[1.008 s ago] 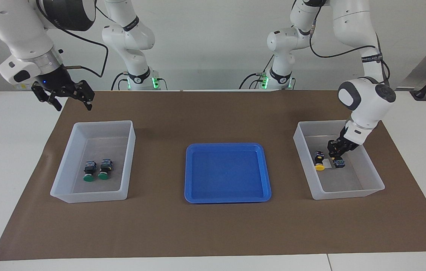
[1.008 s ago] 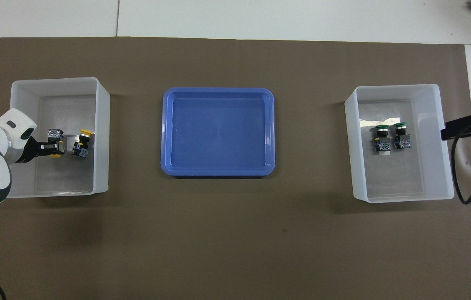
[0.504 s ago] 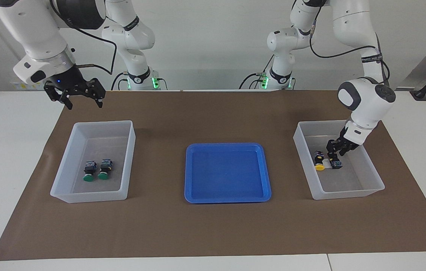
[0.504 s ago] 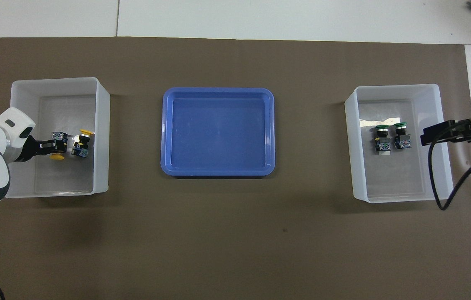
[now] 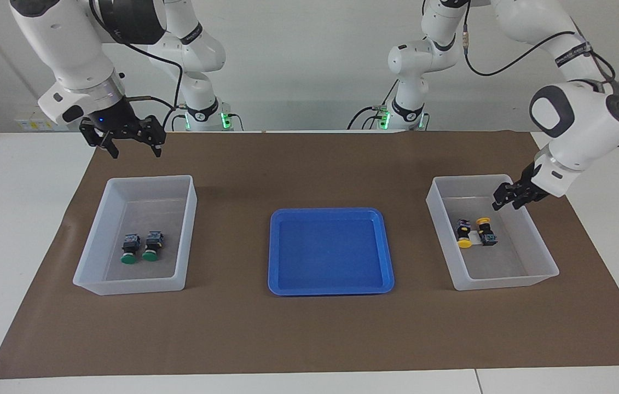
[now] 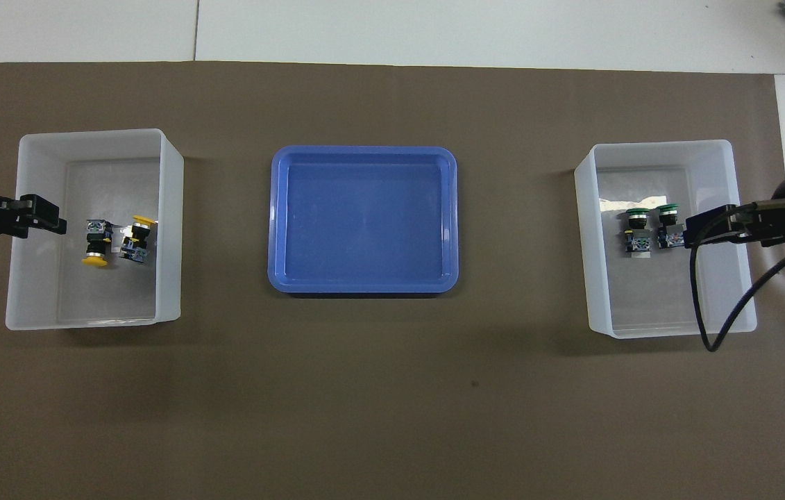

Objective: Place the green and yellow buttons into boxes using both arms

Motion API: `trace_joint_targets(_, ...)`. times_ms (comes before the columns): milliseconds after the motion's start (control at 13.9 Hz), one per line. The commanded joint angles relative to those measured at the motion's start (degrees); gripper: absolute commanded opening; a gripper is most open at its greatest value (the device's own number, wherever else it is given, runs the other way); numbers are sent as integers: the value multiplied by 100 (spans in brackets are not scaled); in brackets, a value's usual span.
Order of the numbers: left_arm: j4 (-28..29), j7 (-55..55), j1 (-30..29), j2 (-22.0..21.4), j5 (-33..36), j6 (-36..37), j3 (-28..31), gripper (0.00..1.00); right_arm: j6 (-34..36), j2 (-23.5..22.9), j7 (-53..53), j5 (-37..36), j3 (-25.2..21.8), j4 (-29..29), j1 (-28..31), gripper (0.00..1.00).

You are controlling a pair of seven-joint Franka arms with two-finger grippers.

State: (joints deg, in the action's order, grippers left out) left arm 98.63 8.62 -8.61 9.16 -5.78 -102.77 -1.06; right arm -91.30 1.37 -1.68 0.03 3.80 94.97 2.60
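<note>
Two green buttons point(image 5: 140, 248) point(image 6: 650, 227) lie side by side in the box point(image 5: 123, 285) point(image 6: 656, 146) at the right arm's end. Two yellow buttons point(image 5: 474, 232) point(image 6: 114, 241) lie in the box point(image 5: 506, 282) point(image 6: 94, 133) at the left arm's end. My left gripper point(image 5: 508, 201) point(image 6: 41, 216) is open and empty, raised over that box's outer rim, apart from the yellow buttons. My right gripper point(image 5: 134, 146) point(image 6: 708, 232) is open and empty, held high over the outer side of the green buttons' box.
A shallow blue tray point(image 5: 325, 211) point(image 6: 364, 150) with nothing in it lies on the brown mat point(image 5: 309, 339) between the two boxes. A black cable point(image 6: 725, 326) hangs from the right arm over its box's corner.
My left gripper has let go of a yellow button and risen out of the box toward its outer rim. My right gripper has swung in toward its box.
</note>
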Motion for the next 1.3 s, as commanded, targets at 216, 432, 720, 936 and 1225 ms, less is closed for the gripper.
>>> trace_joint_targets(216,-1205,-414,579,-45,112,1461,-17,63,-388,241,-210,-55,33,373,57,100)
trace_joint_targets(432,-1092,-519,851,-247,637,1418,-87,67,-371,241,-227,-55,42,382,48,100)
trace_joint_targets(720,-724,-1211,1168,-396,763,971,-113,72,-362,241,-227,-47,42,382,48,100)
trace_joint_targets(936,-327,-1258,1204,-564,763,679,-122,100,-336,241,-227,-47,42,373,48,100)
trace_joint_targets(1225,-432,-1257,1125,-599,763,864,-70,100,-327,241,-236,-38,42,373,48,100)
